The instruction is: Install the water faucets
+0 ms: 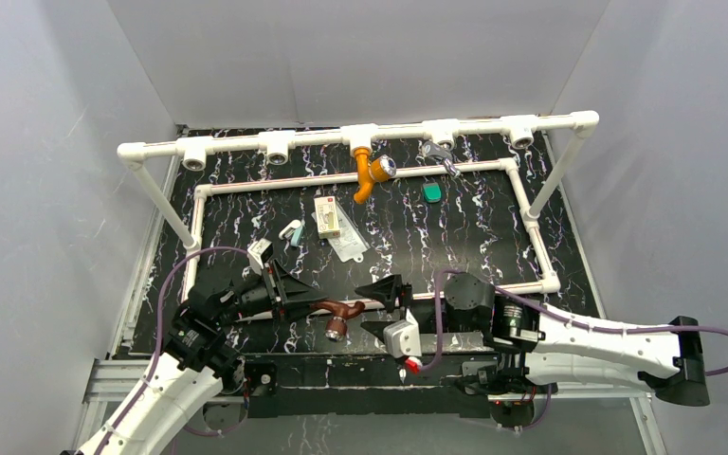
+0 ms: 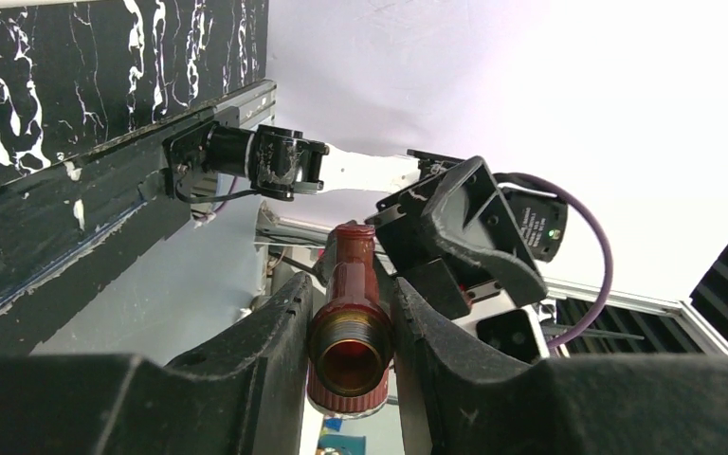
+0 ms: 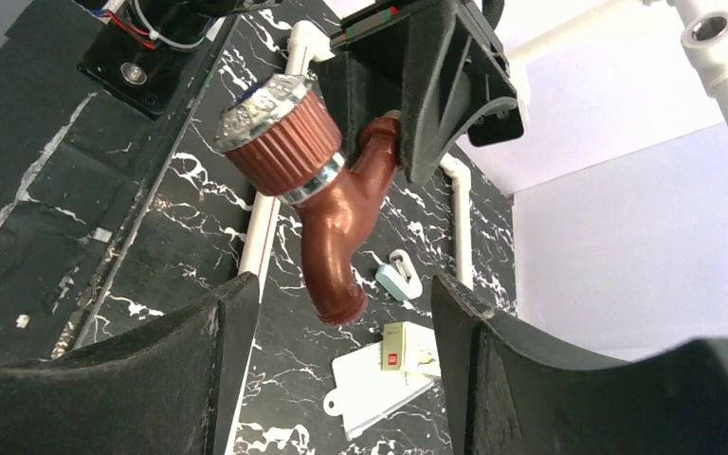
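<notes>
Left jaws clamp the reddish-brown faucet (image 1: 339,311) by its threaded end, above the near edge of the table (image 1: 493,237) — right jaws stand open, facing its spout. The orange faucet (image 1: 370,173) hangs from the far pipe (image 1: 483,126).

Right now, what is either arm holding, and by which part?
The left gripper clamps the brown tap at its threaded inlet end. The right gripper is open near the spout, holding nothing.

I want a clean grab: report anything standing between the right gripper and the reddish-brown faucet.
Nothing visible does. The reddish-brown faucet, clamped at its threaded end by the left gripper, points its spout toward the gap between the open fingers of the right gripper. Only bare air lies between them.
</notes>
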